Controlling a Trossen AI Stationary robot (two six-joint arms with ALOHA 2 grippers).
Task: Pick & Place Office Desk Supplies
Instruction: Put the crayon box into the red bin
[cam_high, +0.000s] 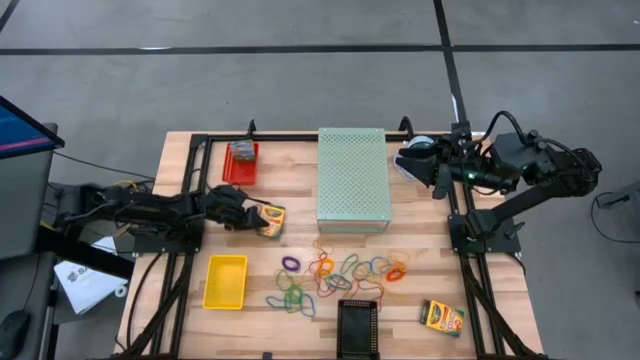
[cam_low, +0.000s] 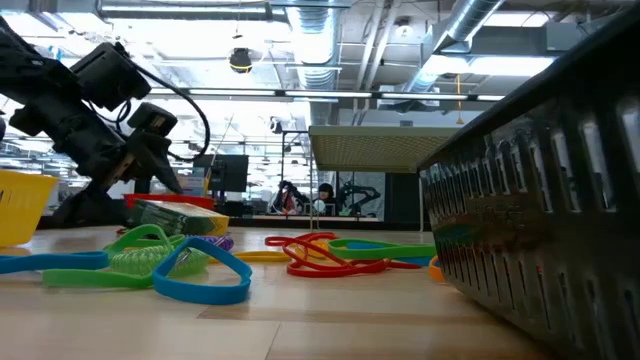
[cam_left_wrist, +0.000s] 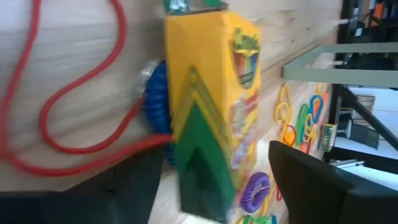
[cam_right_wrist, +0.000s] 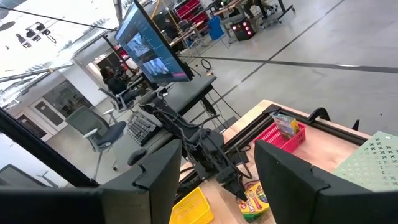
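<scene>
Right now your left gripper (cam_high: 262, 220) has its fingers spread around a crayon box (cam_high: 271, 219), one finger on each long face, a little in from the tabletop's left edge; I cannot tell whether they press it yet. You can expect the box to be light and fairly stiff, though thin card will dent under a hard squeeze, so take it across the flat faces near the middle, not the flap end. The left arm lies low and stretched across the wood from the left. A second crayon box (cam_high: 441, 317) sits near the right front corner, and the rubber bands (cam_high: 340, 275), limp and snaggy, lie scattered along the front. Your right gripper (cam_high: 418, 158) waits, fingers apart and empty, at the back right.
</scene>
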